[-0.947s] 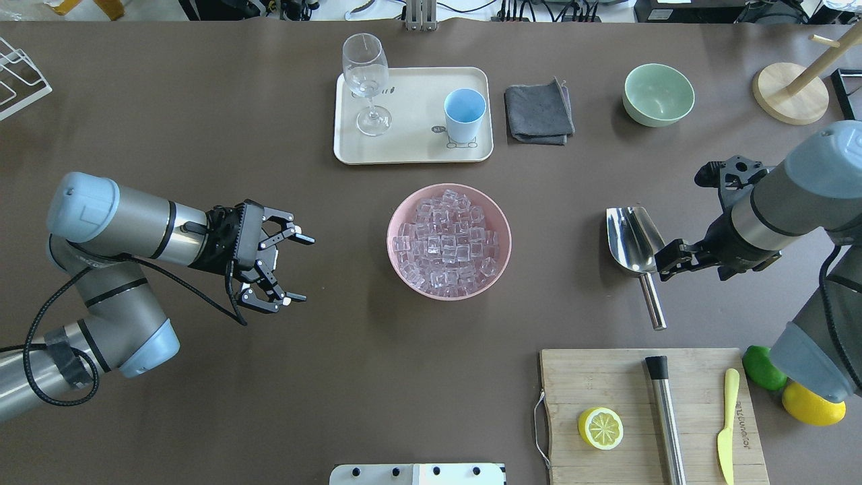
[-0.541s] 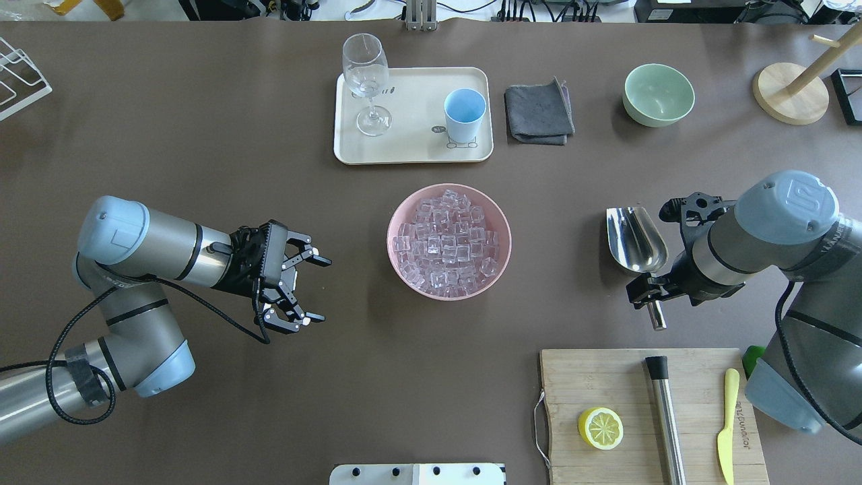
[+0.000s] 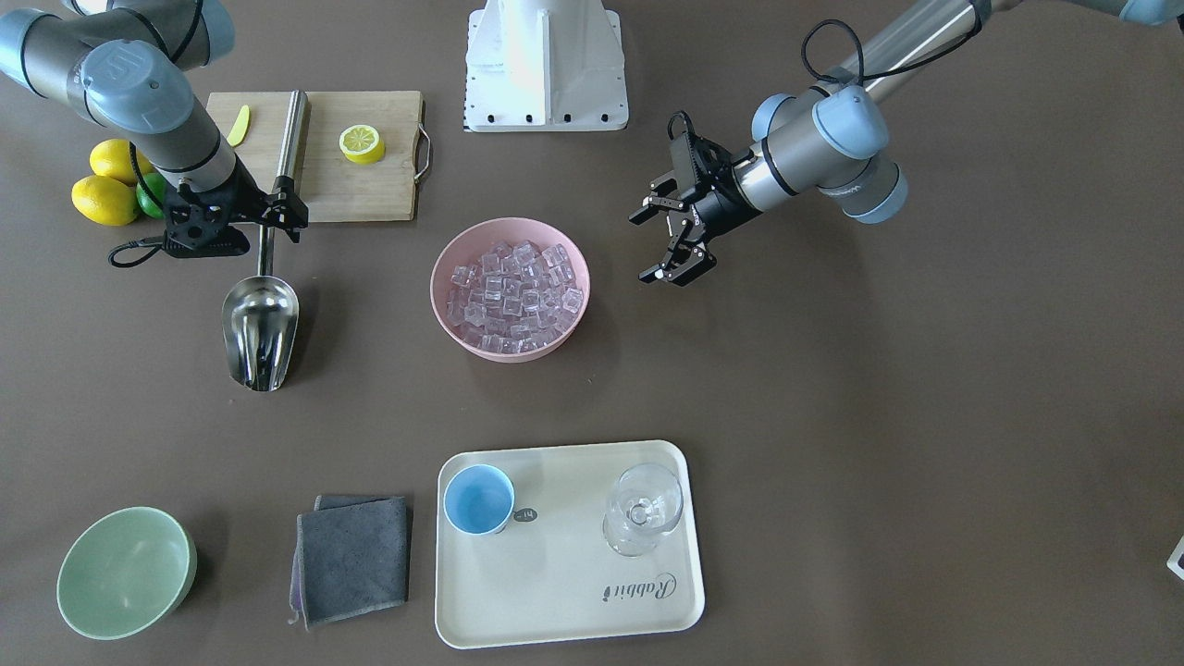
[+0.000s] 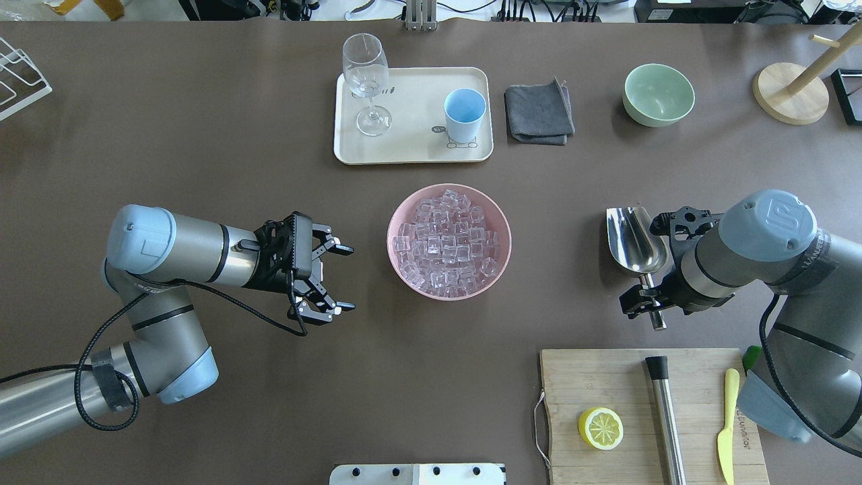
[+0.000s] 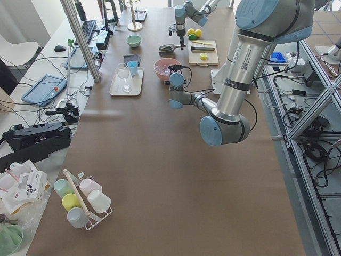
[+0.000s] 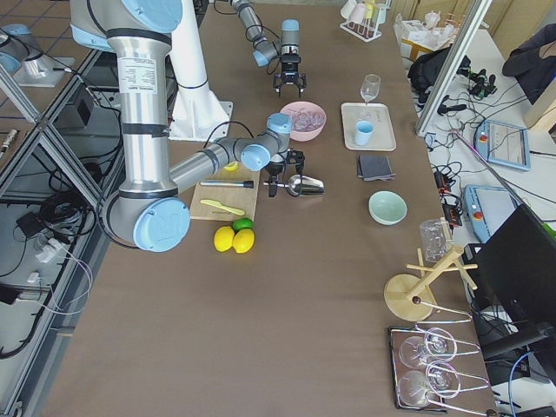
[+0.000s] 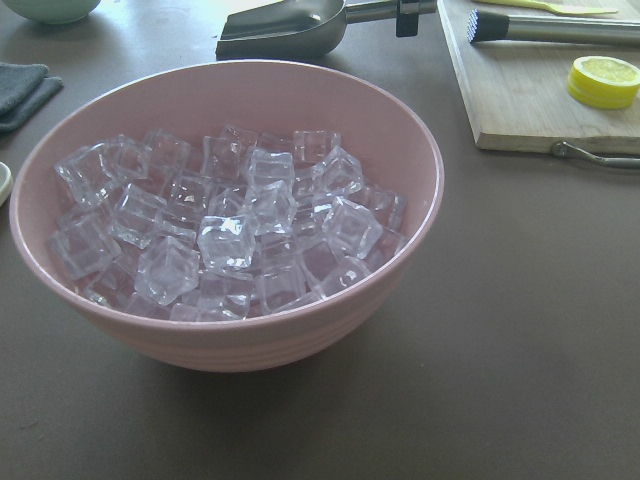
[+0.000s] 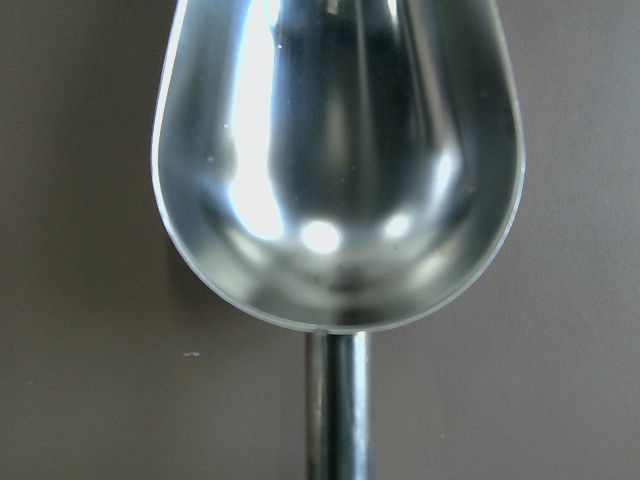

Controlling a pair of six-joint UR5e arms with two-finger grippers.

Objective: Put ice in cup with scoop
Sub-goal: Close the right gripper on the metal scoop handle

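The steel scoop (image 4: 633,239) lies on the table right of the pink bowl (image 4: 506,236), its handle pointing at the robot. It fills the right wrist view (image 8: 340,150). My right gripper (image 4: 648,303) is open and low over the handle, a finger on either side; in the front view (image 3: 266,217) it also straddles the handle. The ice (image 4: 448,242) fills the bowl and shows close in the left wrist view (image 7: 230,240). My left gripper (image 4: 349,278) is open and empty just left of the bowl. The blue cup (image 4: 465,111) stands on the cream tray (image 4: 411,151).
A wine glass (image 4: 366,74) shares the tray. A grey cloth (image 4: 539,111) and a green bowl (image 4: 658,94) lie to its right. A cutting board (image 4: 606,377) near the right arm holds a lemon half (image 4: 600,428), a steel cylinder (image 4: 663,417) and a yellow knife (image 4: 726,424).
My left gripper has moved right, closer to the pink bowl. My right gripper has swung from beside the scoop's trough down to its handle. The scoop has not moved.
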